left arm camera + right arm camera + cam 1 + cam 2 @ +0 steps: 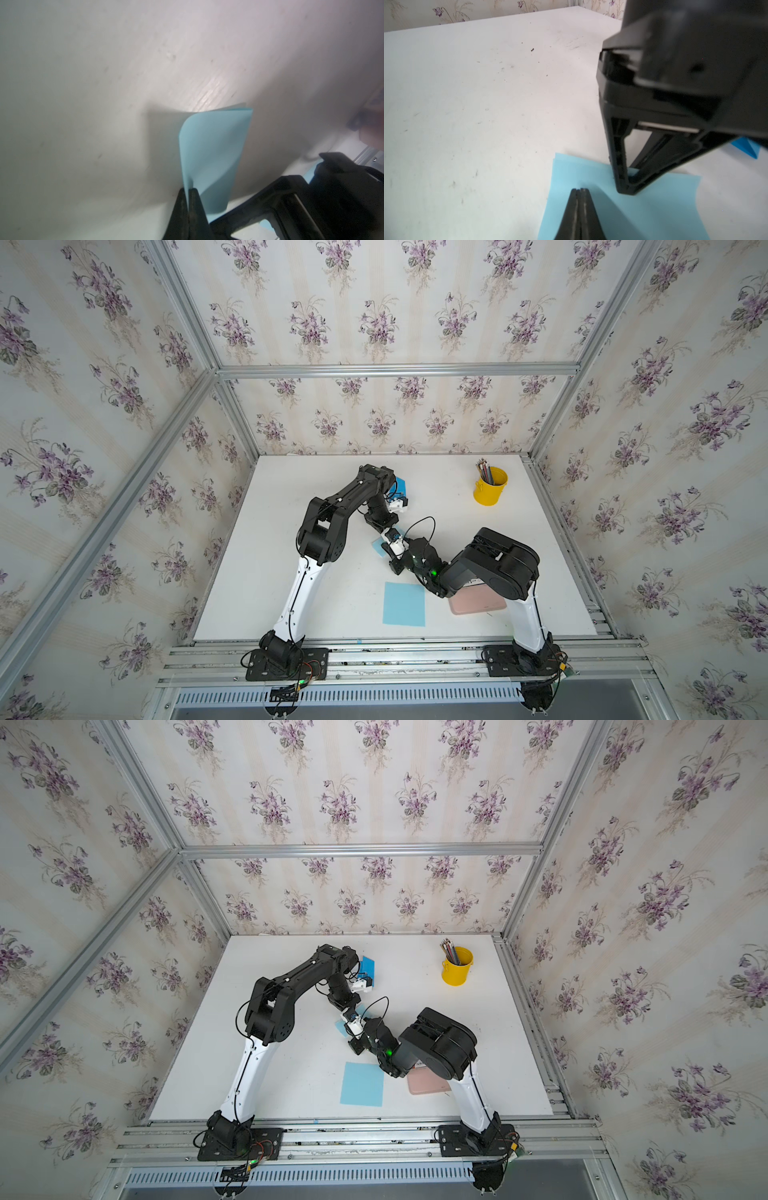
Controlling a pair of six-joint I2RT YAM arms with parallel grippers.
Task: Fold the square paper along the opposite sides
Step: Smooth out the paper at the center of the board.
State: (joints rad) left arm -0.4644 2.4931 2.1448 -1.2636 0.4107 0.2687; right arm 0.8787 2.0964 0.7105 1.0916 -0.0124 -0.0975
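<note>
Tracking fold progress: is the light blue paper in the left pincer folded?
Loosely folded, uncreased: light blue paper curls double from left pincer.

White tabletop (257, 572) (498, 1044), scuffed with small dark marks in the right wrist view. Far right: yellow cup (490, 489) (457, 969), upright, holding a bundle of pencils (484, 470) (450, 950). Near right: flat pink box (478, 603) (428, 1082) with rounded corners, lying on the tabletop and partly hidden. Surround: walls of violet-flowered wallpaper (374, 323) (340, 803) in a frame of aluminium bars (395, 371) (361, 851).
</note>
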